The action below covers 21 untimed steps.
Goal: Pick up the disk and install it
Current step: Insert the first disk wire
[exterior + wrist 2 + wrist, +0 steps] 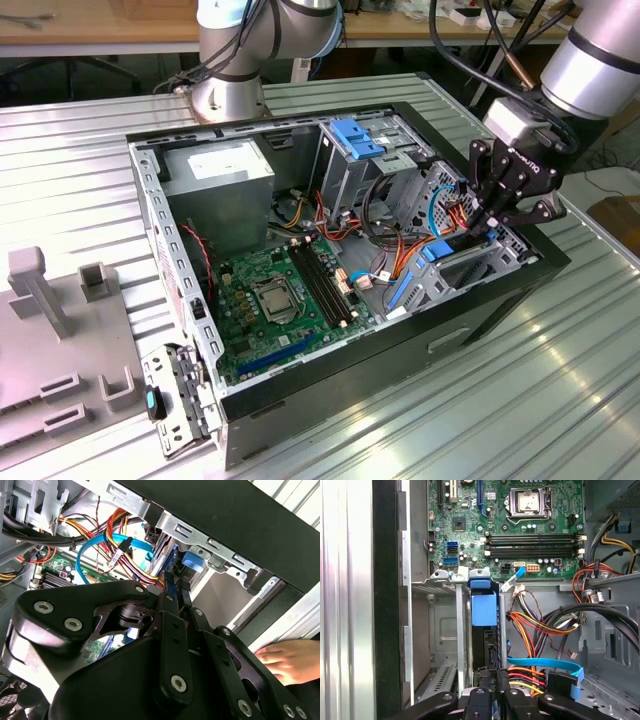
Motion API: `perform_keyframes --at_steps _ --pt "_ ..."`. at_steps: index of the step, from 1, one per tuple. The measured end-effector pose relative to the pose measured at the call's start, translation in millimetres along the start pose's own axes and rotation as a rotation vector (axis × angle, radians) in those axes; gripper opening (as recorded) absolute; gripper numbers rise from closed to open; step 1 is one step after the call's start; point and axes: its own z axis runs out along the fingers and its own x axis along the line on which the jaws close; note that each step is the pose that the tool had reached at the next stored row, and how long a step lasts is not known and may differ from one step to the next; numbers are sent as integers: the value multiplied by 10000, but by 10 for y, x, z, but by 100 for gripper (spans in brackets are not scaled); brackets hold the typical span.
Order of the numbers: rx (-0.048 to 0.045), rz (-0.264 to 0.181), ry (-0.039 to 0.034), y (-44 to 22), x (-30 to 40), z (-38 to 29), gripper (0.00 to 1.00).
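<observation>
The exterior view shows the black multi-link gripper [492, 222] lowered into the open black metal computer case [350, 390], at about three o'clock from the green motherboard [270, 300]. The flat dark grey hard drive in its bright blue plastic carrier, the disk [484, 625], stands on edge in the silver metal drive cage [445, 630]. In the first wrist view its blue tab points toward twelve o'clock and the fingers [490, 680] are closed on its near edge. The step in hand appears to be installation: the disk looks partly seated. Finishing likely calls for a straight push along the rails, clear of the orange and blue cables [540, 672]. A person's hand [285, 660] rests beside the case.
</observation>
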Motion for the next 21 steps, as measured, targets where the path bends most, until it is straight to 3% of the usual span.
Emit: perform_keyframes --at_steps 6,11,21 --pt "0 53 -1 0 1 23 16" --pt "-1 90 -9 0 0 -13 16" --pt "-2 122 -49 0 0 -16 16"
